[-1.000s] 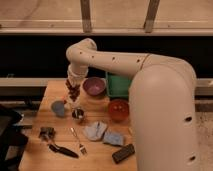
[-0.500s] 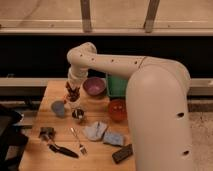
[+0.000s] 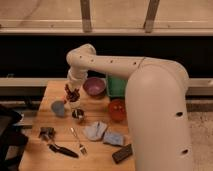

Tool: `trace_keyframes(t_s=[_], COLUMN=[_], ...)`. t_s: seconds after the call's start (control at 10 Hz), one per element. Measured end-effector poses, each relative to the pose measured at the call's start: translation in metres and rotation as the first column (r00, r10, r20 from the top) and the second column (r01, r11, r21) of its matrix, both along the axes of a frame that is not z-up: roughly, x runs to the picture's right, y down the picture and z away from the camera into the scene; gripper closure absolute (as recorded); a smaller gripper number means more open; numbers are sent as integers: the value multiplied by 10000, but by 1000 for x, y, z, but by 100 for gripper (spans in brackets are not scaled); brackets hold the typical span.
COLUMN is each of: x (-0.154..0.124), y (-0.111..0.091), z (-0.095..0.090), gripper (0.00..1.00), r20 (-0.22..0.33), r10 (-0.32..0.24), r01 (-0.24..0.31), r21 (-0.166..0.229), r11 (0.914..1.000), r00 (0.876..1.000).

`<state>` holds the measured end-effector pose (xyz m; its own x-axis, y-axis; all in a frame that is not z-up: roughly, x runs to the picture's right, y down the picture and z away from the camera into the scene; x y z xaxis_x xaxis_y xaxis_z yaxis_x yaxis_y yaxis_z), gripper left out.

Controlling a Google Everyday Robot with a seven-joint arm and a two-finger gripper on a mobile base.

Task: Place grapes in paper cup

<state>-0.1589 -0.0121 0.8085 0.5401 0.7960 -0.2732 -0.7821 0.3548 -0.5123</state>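
Grapes (image 3: 70,91) hang in the closed gripper (image 3: 73,94), lifted clear of the table (image 3: 100,150) for carrying. Paper cup (image 3: 74,98) sits just beneath (largely hidden), grey-blue cup (image 3: 58,107) beside.

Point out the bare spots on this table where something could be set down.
The table's far-left corner, behind the grey-blue cup, is bare. So is the front-left strip below the black-handled tool, and the stretch between fork and grey cloth. It is crowded around the gripper, the purple bowl, the metal cup and the red bowl.
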Motion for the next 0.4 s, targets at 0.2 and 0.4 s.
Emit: trace_keyframes(t_s=[0.2,0.4], x=[1,0], y=[0,0], z=[0,-1], gripper=[38,38], r20=[4,15], r10=[61,45], r01=[-61,-45], r21=[13,13], r11=[10000,10000], r00=[10000,10000])
